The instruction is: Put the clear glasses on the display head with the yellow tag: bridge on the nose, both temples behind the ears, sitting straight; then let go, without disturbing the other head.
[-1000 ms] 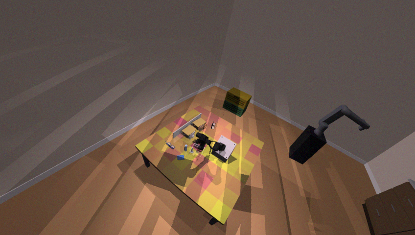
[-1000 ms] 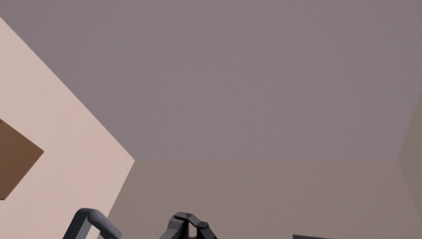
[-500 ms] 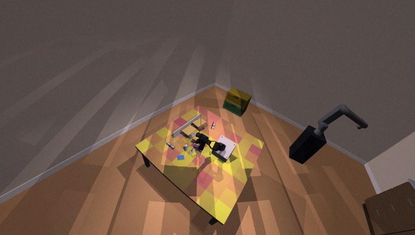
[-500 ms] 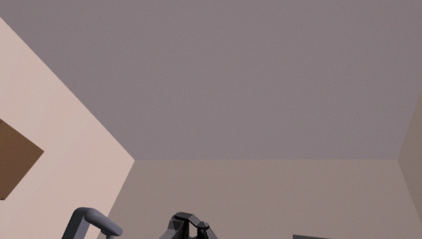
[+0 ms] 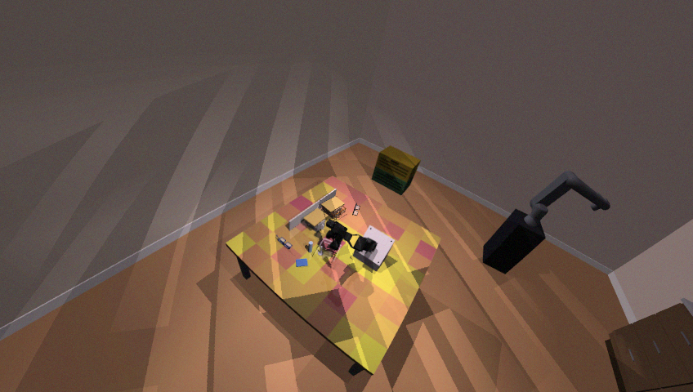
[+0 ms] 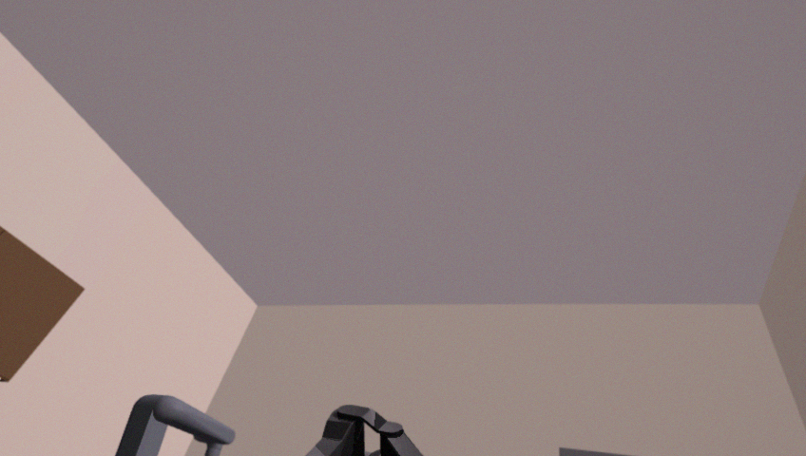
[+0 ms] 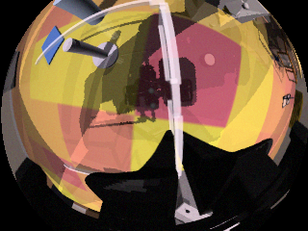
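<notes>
My gripper [image 7: 172,134] is shut on the clear glasses [image 7: 174,87]. In the wrist view their pale frame runs upward from between the black fingers, and one thin temple curves to the upper left. The glasses are above the table; a shadow lies below. In the top view the arm hides most of the grip. A grey upright cylinder [image 7: 87,48] with a round base stands to the left in the wrist view. Another grey-blue form [image 7: 79,9] is cut off at the top. I cannot tell which is a display head, and no yellow tag can be made out. The exterior view shows neither heads nor glasses.
A blue card [image 5: 301,262] [image 7: 52,44] lies on the patchwork table [image 5: 315,315]. Dark-framed glasses [image 5: 283,242] lie at the left, and another pair [image 5: 356,209] lies at the back. Two tan boxes [image 5: 333,203] [image 5: 315,217] stand before a pale upright panel [image 5: 303,214].
</notes>
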You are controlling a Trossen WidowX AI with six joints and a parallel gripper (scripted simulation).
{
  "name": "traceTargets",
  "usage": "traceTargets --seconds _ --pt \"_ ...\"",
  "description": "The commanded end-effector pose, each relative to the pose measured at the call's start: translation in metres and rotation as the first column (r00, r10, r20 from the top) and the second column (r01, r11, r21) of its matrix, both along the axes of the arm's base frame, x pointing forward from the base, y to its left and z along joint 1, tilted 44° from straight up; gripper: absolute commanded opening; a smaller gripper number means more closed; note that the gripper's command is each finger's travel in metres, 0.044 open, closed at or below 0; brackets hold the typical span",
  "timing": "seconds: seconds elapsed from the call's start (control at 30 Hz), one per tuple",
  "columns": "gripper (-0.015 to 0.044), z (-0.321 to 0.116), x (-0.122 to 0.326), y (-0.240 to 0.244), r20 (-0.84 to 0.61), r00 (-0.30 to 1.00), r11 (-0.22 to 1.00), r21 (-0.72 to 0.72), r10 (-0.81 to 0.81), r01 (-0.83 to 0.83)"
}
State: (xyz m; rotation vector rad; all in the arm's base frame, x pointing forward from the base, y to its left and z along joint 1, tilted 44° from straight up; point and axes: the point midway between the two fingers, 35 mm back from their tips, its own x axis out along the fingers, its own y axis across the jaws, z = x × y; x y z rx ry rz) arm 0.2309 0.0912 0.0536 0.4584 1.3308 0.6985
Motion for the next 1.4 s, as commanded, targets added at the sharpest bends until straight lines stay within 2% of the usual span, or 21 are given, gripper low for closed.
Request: traceTargets --seconds 0.0,0.23,0.47,0.9,1.37 --pt "0.0 0.011 0.004 -0.01 0.013 1.0 1.0 -0.001 -0.003 0.003" --pt "0.0 0.037 0.001 -0.034 0.013 1.0 1.0 0.001 -0.003 0.003" --pt "0.0 0.042 0.0 -0.035 -0.016 0.999 1.0 -0.01 -0.03 0.03" --pt "0.0 0.057 -0.009 -0.023 -0.198 0.943 0.962 -0.116 -0.267 0.248" --pt "0.0 0.076 -0.02 -0.012 -0.311 0.779 0.838 -0.236 -0.544 0.491"
